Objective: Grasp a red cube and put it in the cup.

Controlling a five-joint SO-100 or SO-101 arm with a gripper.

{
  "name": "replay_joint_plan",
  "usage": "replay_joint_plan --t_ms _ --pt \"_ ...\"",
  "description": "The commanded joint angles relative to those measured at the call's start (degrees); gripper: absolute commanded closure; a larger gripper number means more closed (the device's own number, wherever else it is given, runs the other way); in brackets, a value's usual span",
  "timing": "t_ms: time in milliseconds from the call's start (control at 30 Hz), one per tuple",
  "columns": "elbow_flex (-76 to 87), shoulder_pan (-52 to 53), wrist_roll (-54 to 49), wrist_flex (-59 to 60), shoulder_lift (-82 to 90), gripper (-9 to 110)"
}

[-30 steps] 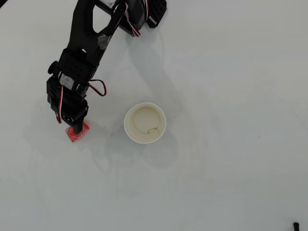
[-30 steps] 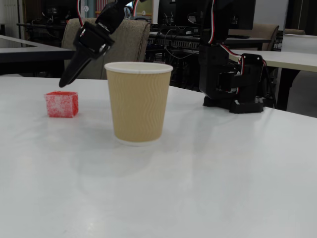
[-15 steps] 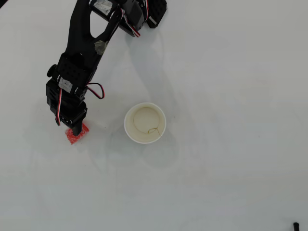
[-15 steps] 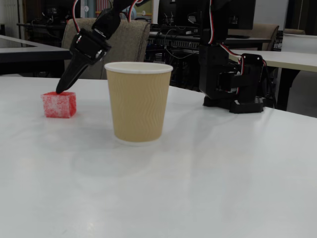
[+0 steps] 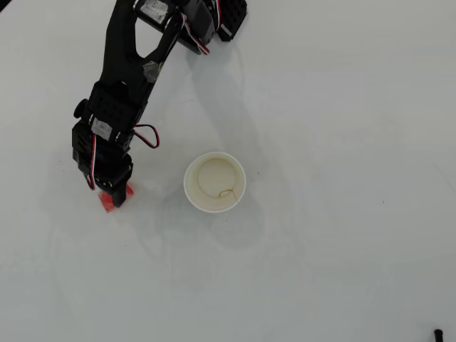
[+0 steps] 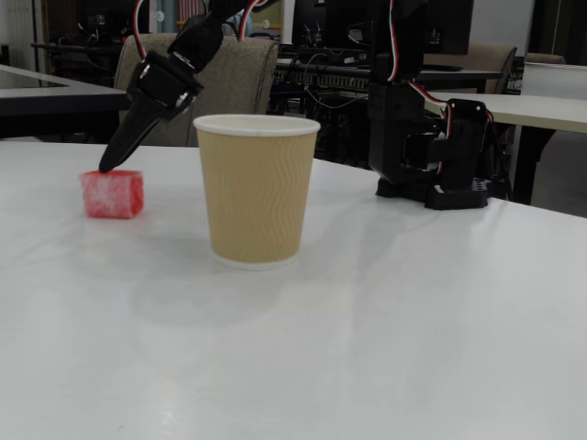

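Observation:
The red cube [image 6: 112, 194] sits on the white table to the left of the cup [image 6: 257, 188] in the fixed view. The cup is upright, with a tan rippled outside and a white rim. In the overhead view the cup [image 5: 191, 178] looks empty. My black gripper [image 6: 110, 167] points down, with its tip at the cube's top rear edge. In the overhead view the gripper [image 5: 112, 194] covers most of the cube [image 5: 107, 203], and red shows on both sides of it. The jaws overlap in both views, so their gap is hidden.
The arm's base [image 6: 431, 156] stands at the back right of the table in the fixed view, and at the top edge [image 5: 206, 21] in the overhead view. A small dark object [image 5: 437, 333] lies at the overhead view's bottom right corner. Chairs and desks stand beyond the table.

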Motion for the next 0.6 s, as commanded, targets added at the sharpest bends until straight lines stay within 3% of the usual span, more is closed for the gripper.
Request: replay_joint_plan --t_ms 0,567 --pt "-4.3 0.2 0.0 -1.1 0.9 79" --pt "-4.7 -0.4 -1.5 -2.8 -0.5 74"
